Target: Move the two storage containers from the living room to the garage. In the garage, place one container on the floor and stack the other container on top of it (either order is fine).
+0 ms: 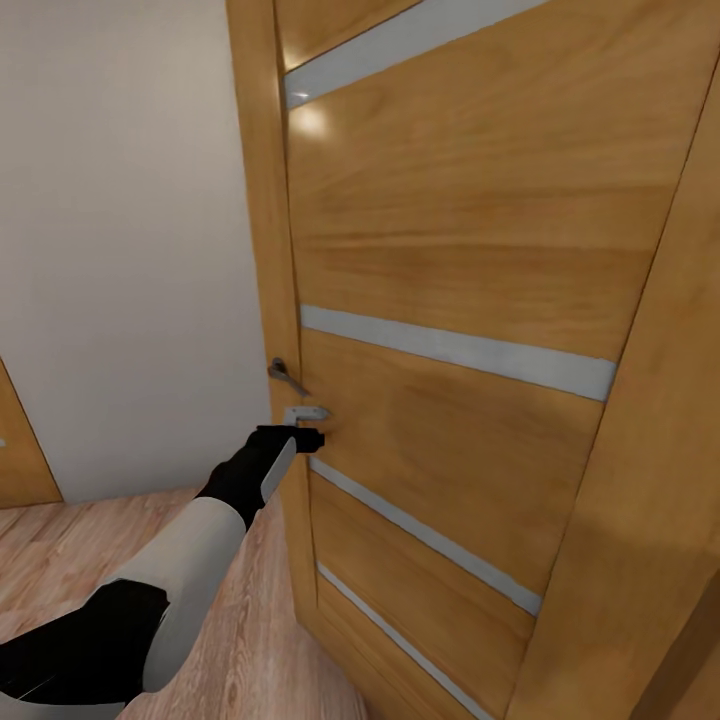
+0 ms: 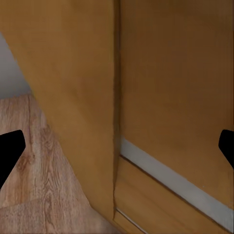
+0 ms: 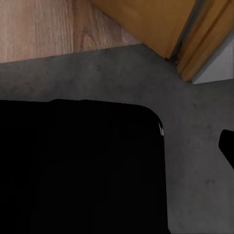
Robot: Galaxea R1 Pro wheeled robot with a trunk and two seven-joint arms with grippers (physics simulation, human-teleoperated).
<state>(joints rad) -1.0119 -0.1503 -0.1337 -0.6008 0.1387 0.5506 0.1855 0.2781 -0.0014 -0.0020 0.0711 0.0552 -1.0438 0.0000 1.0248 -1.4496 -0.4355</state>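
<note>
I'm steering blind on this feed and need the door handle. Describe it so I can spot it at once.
Find the big wooden door with pale horizontal stripes, then follow its left edge down to mid-height. The handle is a small dark metal lever just above the left gripper. A light metal plate sits between them; the handle is darker and slanted.

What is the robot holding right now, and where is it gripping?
Nothing visibly. The left gripper is at the door edge below the handle; whether it is gripping cannot be told.

Wooden door [image 1: 470,250], lever handle [image 1: 285,375], white wall [image 1: 120,220]
</note>
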